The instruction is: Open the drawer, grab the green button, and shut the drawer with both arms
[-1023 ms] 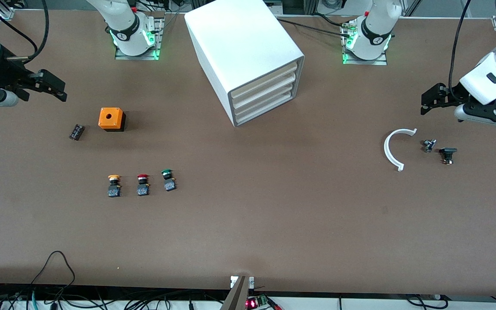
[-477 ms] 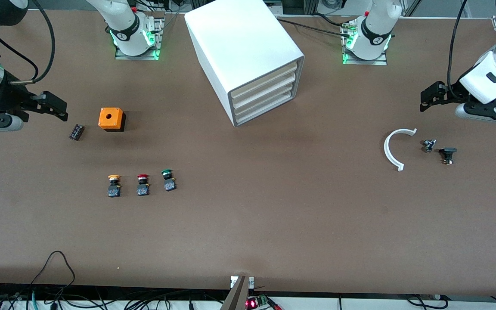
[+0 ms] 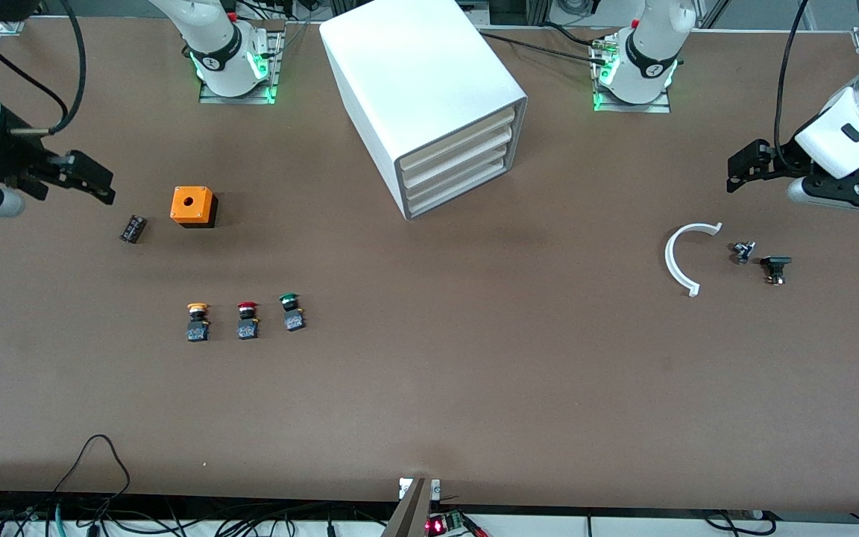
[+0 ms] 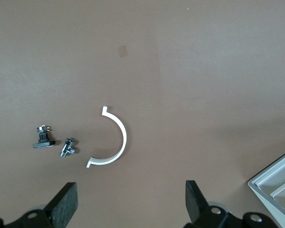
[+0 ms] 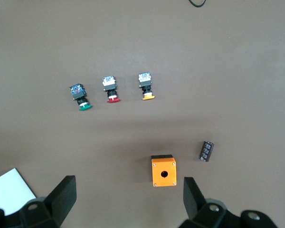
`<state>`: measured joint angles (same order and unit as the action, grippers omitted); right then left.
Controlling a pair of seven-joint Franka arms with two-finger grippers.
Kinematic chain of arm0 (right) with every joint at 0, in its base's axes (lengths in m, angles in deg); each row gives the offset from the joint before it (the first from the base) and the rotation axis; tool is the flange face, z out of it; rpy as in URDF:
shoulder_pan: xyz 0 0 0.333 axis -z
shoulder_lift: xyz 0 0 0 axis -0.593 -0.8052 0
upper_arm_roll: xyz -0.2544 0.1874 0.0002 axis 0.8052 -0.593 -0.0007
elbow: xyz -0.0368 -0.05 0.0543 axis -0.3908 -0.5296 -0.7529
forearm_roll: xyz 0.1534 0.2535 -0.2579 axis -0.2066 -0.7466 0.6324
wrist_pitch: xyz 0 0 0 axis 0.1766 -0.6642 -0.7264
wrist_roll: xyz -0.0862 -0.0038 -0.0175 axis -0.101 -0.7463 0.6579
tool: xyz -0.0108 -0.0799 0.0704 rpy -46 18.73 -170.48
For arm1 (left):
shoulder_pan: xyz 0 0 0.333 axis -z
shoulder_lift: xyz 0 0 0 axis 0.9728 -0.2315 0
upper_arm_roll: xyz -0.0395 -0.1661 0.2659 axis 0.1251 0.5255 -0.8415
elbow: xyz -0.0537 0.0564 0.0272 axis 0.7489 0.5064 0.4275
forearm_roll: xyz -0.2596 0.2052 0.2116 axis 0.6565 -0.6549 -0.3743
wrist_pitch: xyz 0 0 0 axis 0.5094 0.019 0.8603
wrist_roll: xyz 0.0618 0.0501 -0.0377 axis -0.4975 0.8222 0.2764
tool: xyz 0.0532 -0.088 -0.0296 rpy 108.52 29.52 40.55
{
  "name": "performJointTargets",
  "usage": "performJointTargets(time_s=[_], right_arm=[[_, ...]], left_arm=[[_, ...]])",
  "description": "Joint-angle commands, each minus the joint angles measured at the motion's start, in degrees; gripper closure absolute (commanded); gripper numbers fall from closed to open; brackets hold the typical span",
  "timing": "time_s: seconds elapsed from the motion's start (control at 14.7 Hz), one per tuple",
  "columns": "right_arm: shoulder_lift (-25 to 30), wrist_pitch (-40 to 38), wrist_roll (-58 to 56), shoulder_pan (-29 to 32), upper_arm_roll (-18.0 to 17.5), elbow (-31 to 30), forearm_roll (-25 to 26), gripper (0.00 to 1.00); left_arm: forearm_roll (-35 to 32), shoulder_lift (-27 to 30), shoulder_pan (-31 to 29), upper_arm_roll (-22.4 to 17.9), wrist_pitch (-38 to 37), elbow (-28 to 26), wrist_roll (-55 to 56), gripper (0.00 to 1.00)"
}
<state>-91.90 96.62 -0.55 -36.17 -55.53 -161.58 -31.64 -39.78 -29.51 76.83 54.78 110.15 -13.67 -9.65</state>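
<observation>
The white cabinet (image 3: 422, 97) stands at the table's back middle, its stacked drawers (image 3: 459, 168) all shut; a corner shows in the left wrist view (image 4: 278, 187). The green-capped button (image 3: 291, 311) stands on the table beside the red-capped one (image 3: 247, 319) and the orange-capped one (image 3: 197, 321); the right wrist view shows the green button (image 5: 80, 98) too. My right gripper (image 3: 98, 183) is open and empty, in the air at the right arm's end of the table. My left gripper (image 3: 743, 171) is open and empty, in the air at the left arm's end.
An orange box (image 3: 192, 206) and a small dark part (image 3: 132, 228) lie near the right gripper. A white half ring (image 3: 679, 257), a small metal fitting (image 3: 743, 251) and a black part (image 3: 775, 267) lie below the left gripper.
The right gripper shifted slightly toward the table's front edge. The left gripper stayed about where it was. Nothing on the table has moved.
</observation>
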Motion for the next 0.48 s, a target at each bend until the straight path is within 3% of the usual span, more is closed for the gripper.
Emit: performJointTargets(time_s=[0.0, 0.41], right_arm=[[4.31, 0.31, 0.21, -0.03, -0.08, -4.17, -0.80, 0.00], [4.14, 0.23, -2.17, 0.06, 0.54, -3.90, -1.33, 0.00]], left_arm=[[0.20, 0.68, 0.22, 0.00, -0.74, 0.18, 0.45, 0.00], [0.20, 0.68, 0.22, 0.00, -0.74, 0.18, 0.45, 0.00]])
